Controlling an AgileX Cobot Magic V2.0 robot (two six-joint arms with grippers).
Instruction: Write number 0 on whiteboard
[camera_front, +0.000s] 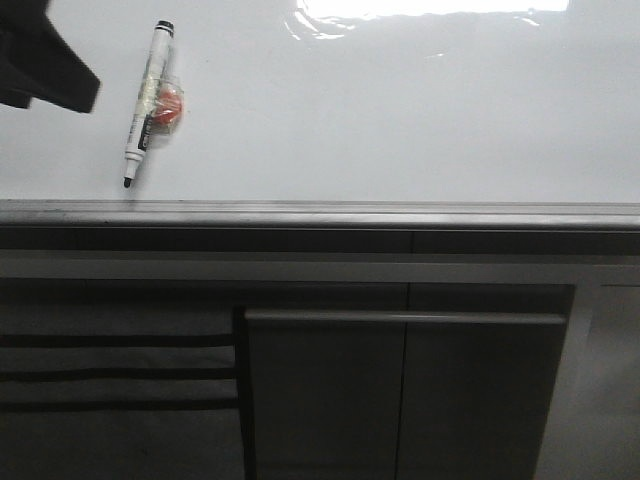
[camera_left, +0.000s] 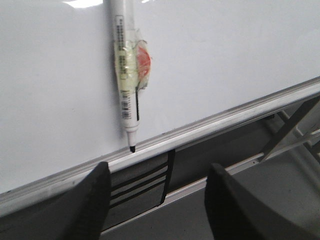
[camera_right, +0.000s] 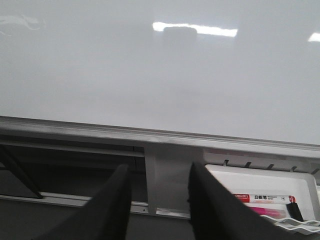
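Note:
The whiteboard (camera_front: 400, 110) lies glossy white with glare, its grey metal frame edge (camera_front: 320, 212) along the front. No number 0 shows on it. A white marker (camera_front: 148, 100) lies on the board at the left, its black tip uncapped and close to the frame edge, with clear tape and a red-orange piece (camera_front: 168, 104) stuck at its middle. It also shows in the left wrist view (camera_left: 126, 75). My left gripper (camera_left: 159, 170) is open and empty, raised just left of the marker's upper half. My right gripper (camera_right: 160, 169) is open and empty off the board's edge (camera_right: 150, 134).
Dark grey cabinet panels (camera_front: 400, 400) stand below the board's frame. A dark part of my left arm (camera_front: 45, 60) hangs over the board's far left. A white tray (camera_right: 260, 182) with boxed markers (camera_right: 265, 199) sits below the board's edge beside my right gripper.

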